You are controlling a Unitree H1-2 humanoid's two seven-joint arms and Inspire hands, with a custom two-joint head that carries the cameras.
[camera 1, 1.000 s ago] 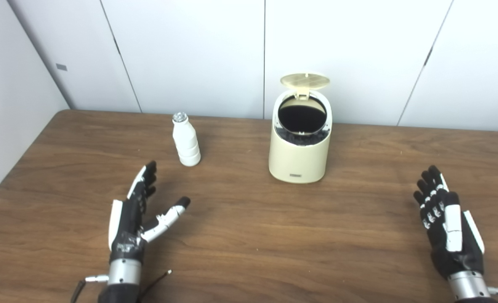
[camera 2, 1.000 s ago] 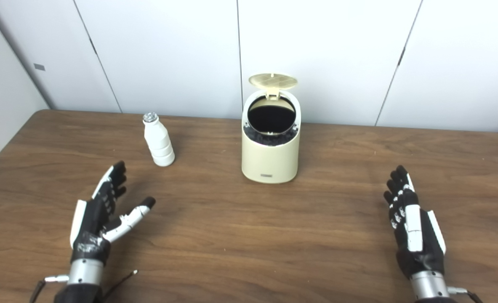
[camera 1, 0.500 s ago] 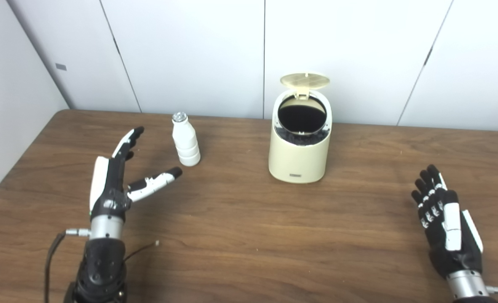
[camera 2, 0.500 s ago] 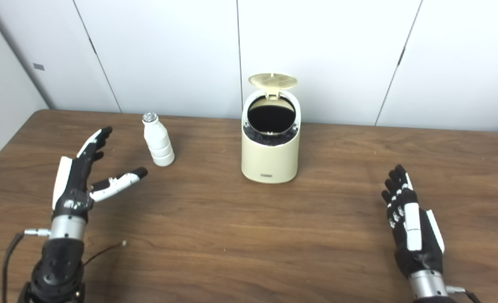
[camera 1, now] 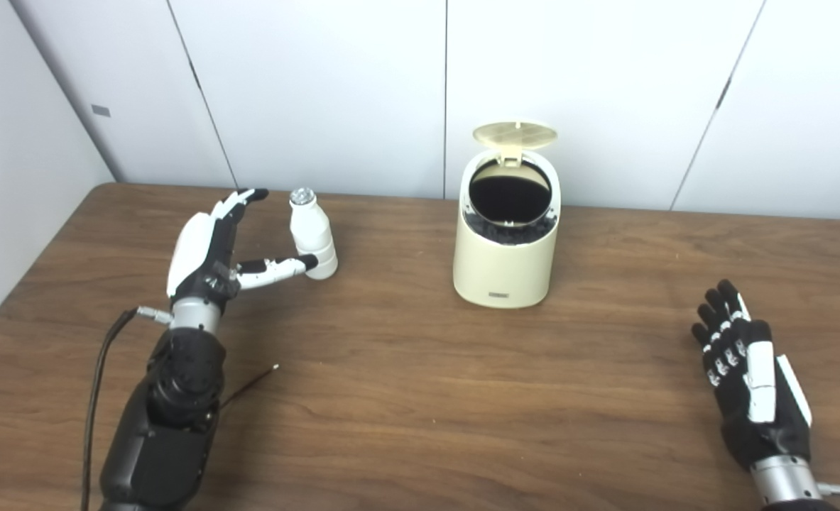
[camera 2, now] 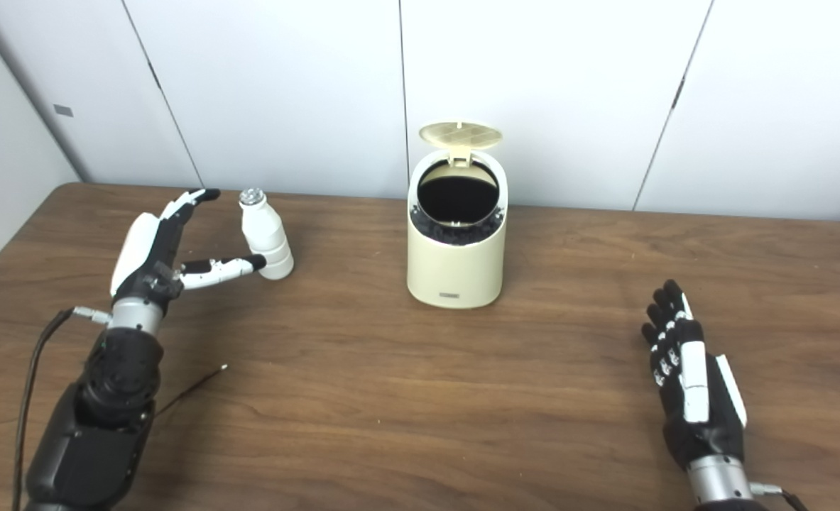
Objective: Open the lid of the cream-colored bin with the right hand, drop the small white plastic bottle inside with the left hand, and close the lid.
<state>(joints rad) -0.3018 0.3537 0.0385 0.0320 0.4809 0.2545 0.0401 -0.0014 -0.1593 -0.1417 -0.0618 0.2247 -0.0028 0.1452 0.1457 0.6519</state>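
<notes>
Left eye view: small white plastic bottle (camera 1: 312, 232) upright, left of open cream-colored bin (camera 1: 505, 248). Left hand (camera 1: 210, 248) spread, thumb at bottle base, not gripping. Risk: thumb topples bottle.

Bin (camera 1: 505, 266) interior: too dark for you to see inside.
Right hand (camera 1: 750, 387): wrist cut off by the near edge.

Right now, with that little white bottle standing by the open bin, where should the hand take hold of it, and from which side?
Probably around the ribbed body of the white bottle, below its narrower neck, coming from its left side. It stands upright, and the left hand is already there, open, thumb near the base and fingers level with the cap. The bin stands on the other side.
</notes>
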